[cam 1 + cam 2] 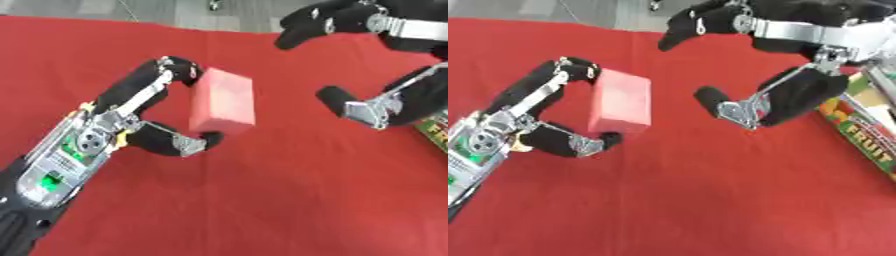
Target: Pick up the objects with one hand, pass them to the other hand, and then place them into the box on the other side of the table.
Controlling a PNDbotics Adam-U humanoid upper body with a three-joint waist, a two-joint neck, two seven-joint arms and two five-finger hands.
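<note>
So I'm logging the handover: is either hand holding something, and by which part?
The left hand pinches the red block by its upper and lower sides; the right hand is open and holds nothing.

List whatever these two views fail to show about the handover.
- Box: cut off by the right edge in both views; inside unseen.
- Red block: far face hidden; it is held clear of the cloth.
- Left hand: pinches the block.
- Right hand: open, wrist cut off at the edge.
</note>
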